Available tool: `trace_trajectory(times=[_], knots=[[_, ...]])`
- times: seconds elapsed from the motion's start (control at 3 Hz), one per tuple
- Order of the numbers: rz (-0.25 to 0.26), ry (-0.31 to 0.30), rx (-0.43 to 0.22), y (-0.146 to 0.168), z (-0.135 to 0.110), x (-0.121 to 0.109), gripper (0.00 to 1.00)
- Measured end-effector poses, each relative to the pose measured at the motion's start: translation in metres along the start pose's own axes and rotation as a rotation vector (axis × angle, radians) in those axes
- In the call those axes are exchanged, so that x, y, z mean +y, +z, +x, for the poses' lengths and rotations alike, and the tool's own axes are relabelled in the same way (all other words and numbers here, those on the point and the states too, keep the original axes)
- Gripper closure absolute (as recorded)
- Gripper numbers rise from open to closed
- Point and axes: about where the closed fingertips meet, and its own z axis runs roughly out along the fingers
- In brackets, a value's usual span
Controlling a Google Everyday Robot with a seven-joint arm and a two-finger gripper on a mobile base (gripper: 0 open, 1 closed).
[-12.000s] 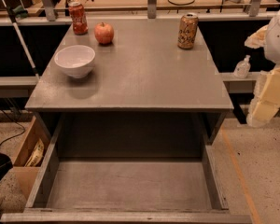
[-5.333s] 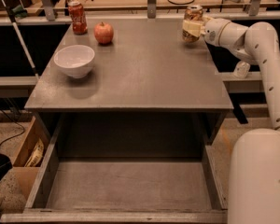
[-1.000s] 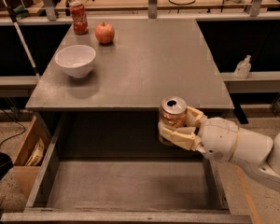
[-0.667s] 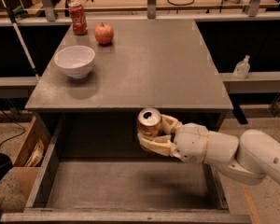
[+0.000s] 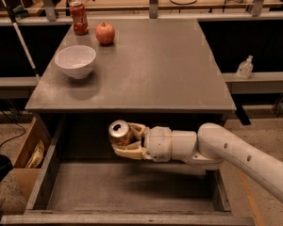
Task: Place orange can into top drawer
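Observation:
The orange can (image 5: 118, 131) has a silver top and is held tilted in my gripper (image 5: 126, 141), whose pale fingers (image 5: 127, 150) are shut around it. The gripper hangs over the back middle of the open top drawer (image 5: 127, 187), just below the table's front edge and well above the drawer's bare grey bottom. My white arm (image 5: 236, 152) reaches in from the lower right.
On the grey table (image 5: 170, 69) stand a white bowl (image 5: 75, 61), a red apple (image 5: 104, 33) and a red cola can (image 5: 78, 17) at the far left. A cardboard box (image 5: 27, 149) sits left of the drawer. A small bottle (image 5: 244, 68) stands on the right shelf.
The can was taken from the table's far right corner and carried down in front of the table. Over the last second it has moved left and lower above the drawer.

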Motion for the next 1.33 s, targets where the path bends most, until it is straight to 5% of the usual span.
trace_trajectory(times=[0.67, 1.33], knots=[[-0.121, -0.009, -0.012, 0.064, 0.044, 0.012, 1.0], [-0.168, 0.002, -0.034, 0.101, 0.064, 0.023, 1.0]])
